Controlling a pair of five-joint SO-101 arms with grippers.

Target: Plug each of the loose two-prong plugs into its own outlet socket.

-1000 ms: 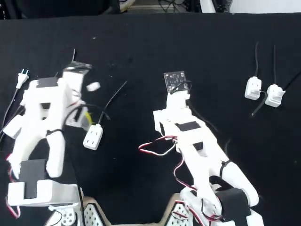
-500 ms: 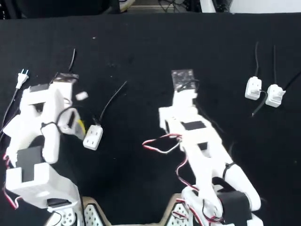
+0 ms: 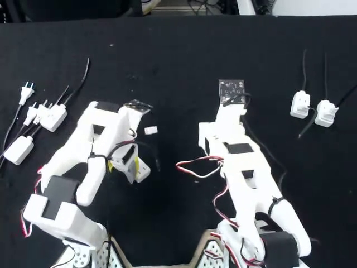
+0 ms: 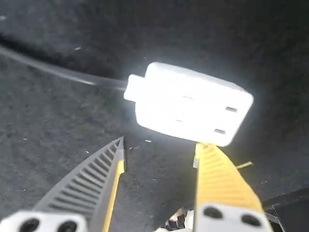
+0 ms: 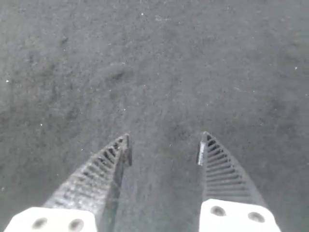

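Note:
A white outlet socket (image 4: 190,104) with two pairs of slots and a black cable lies flat on the black cloth. My left gripper (image 4: 159,152) is open low beside it, yellow-lined fingers (image 4: 219,179) apart and the right one touching its edge. In the high view this gripper (image 3: 129,163) is left of centre, with the socket (image 3: 141,173) partly hidden beneath it. Loose plugs lie at the far left: a two-prong plug (image 3: 25,91), a white adapter (image 3: 54,118) and a white block (image 3: 19,149). My right gripper (image 5: 164,145) stands open over bare cloth.
Two more white sockets (image 3: 300,104) (image 3: 326,113) with thin black cables sit at the far right. The right arm (image 3: 240,153) stretches up the middle of the table. A small white piece (image 3: 150,130) lies by the left arm. Black cables trail off the left edge.
The left arm has swung right, away from the plugs at the left, and is now at the socket, which lies farther right than before. The right arm has shifted slightly right and farther out.

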